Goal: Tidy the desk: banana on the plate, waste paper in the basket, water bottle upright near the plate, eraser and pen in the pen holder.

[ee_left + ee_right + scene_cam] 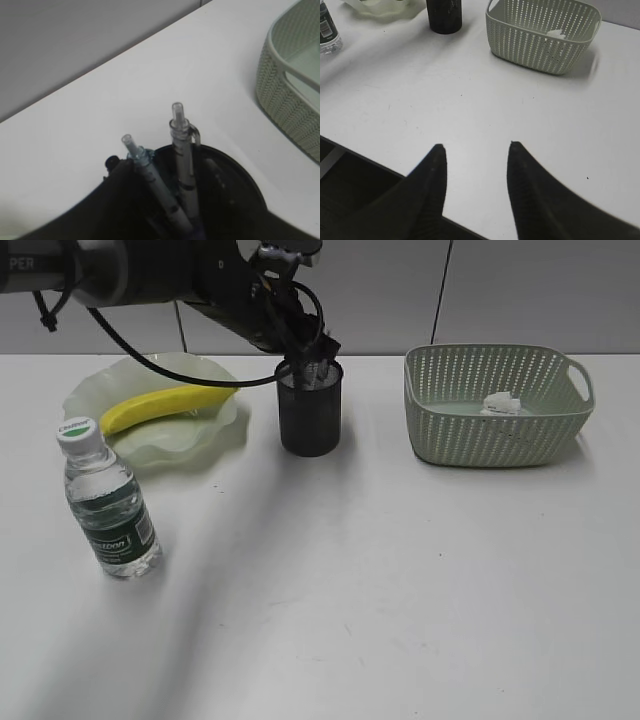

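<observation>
Exterior view: my left gripper (312,362) hovers over the pen holder (310,410) near the desk's (400,570) far edge; its spread I cannot tell. Left wrist view: two pens (182,165) stand inside. Right wrist view: my right gripper (476,150) hangs spread, empty.

Lab-style test bench: plain white desk (400,590), bare grey wall panels (520,290), cabled robot arm (150,275).

Your white counter (400,590) carries four things directly: the upright water bottle (105,502) front left, the plate (170,430) behind it, the pen holder (310,415) mid-back, the basket (495,410) back right.
</observation>
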